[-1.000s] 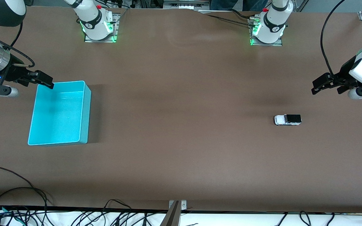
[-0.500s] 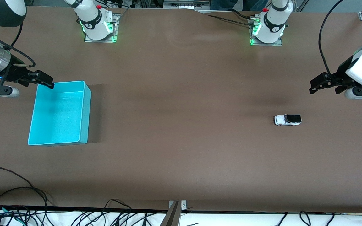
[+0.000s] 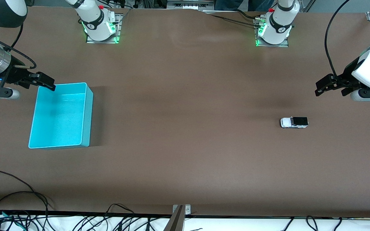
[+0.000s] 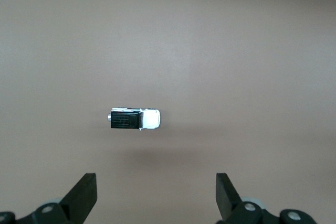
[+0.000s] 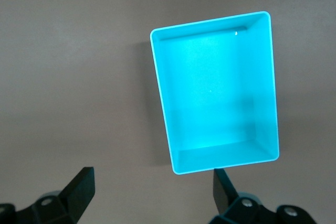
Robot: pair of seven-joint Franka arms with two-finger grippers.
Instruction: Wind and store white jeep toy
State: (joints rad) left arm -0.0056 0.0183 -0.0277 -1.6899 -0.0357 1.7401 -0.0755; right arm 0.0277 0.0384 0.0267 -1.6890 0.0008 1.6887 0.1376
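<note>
The white jeep toy (image 3: 294,122) stands alone on the brown table toward the left arm's end, black roof over its rear half. In the left wrist view the jeep (image 4: 134,119) sits some way ahead of the fingertips. My left gripper (image 3: 331,90) (image 4: 155,184) hovers open and empty above the table beside the jeep, closer to that end of the table. The cyan bin (image 3: 59,118) (image 5: 215,93) sits empty toward the right arm's end. My right gripper (image 3: 42,84) (image 5: 153,179) hangs open and empty over the bin's corner farthest from the front camera.
Both arm bases (image 3: 100,27) (image 3: 273,30) glow green along the table edge farthest from the front camera. Loose black cables (image 3: 18,205) and a metal bracket (image 3: 178,218) lie at the edge nearest that camera.
The left gripper has drifted slightly toward the middle of the table, jaws still open. The right arm, bin and jeep have not moved.
</note>
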